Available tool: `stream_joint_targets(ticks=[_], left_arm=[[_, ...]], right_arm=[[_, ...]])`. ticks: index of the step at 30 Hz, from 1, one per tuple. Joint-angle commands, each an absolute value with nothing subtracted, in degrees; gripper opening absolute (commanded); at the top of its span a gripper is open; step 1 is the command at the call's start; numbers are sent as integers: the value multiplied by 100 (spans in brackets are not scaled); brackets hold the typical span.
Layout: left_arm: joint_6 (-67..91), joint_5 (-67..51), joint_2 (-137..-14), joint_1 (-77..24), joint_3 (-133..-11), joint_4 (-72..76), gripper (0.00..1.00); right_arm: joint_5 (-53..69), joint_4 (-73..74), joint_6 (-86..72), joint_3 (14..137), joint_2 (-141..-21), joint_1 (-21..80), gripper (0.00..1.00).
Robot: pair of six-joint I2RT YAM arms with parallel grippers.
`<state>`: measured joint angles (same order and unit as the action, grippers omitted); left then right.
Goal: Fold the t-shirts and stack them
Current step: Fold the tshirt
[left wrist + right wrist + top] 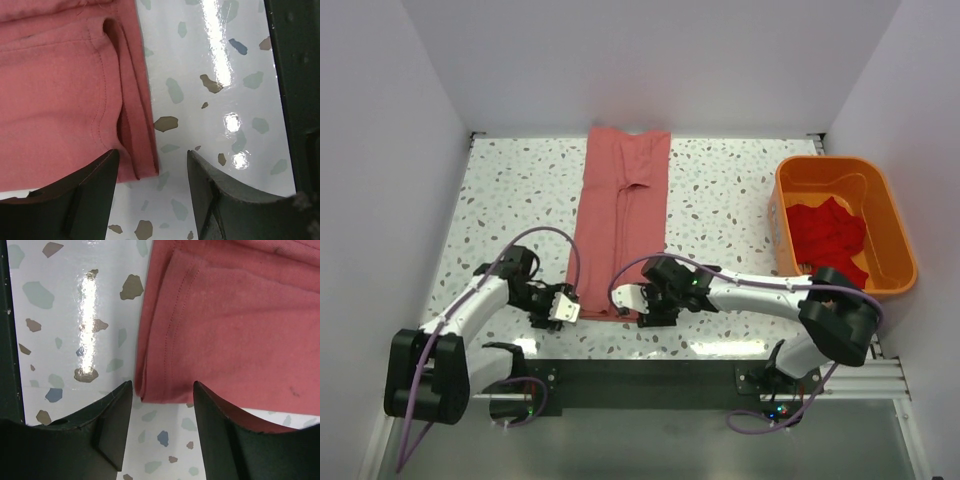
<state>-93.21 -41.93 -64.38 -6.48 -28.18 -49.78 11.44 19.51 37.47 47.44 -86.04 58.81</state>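
Observation:
The salmon-pink t-shirt (620,220) lies folded into a long narrow strip down the middle of the table. My left gripper (560,308) sits at the strip's near left corner and my right gripper (638,300) at its near right corner. In the left wrist view the pink t-shirt (60,90) has its layered corner between the open jaws of the left gripper (152,155), close to one finger. In the right wrist view the folded corner of the pink t-shirt (235,325) lies just ahead of the open right gripper (163,385). The red t-shirt (828,232) lies crumpled in the tub.
An orange plastic tub (897,232) stands at the right edge of the speckled table (510,190). White walls close in the back and both sides. A black rail with the arm bases runs along the near edge.

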Motion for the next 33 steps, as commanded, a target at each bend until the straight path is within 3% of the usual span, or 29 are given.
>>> stream_joint_targets(ticks=[1,7,11,14,18,23,28,33], left_arm=[[-9492,-4175,-6635,-642,-2830,-4562,61],[-9536,-3833,-6978,-650,-2830,-4395,61],[-9677,-3727,-6891,-668,-2637,-4246,54],[-9694,-3700,-6891,-668,-2540,-4105,48],[-9756,-3648,-6978,-677,-2540,-3964,29],[-9756,-3612,-7005,-782,-2566,-3850,17],[-9554,-3858,-6594,-923,-2698,-3998,0],[-9992,-4069,-5934,-967,-2654,-4726,0]], right_arm=[[1221,1503,3700,4746,-8797,5985,55],[1134,1538,3665,4912,-9131,6152,52],[994,1731,3691,5141,-9465,6223,46],[748,1837,3691,5247,-9641,6293,39],[484,1863,3753,5133,-9651,6293,18],[396,1811,3788,4948,-9466,6293,0],[553,1837,3753,5054,-9212,6293,0],[843,2073,3586,5124,-8798,6302,0]])
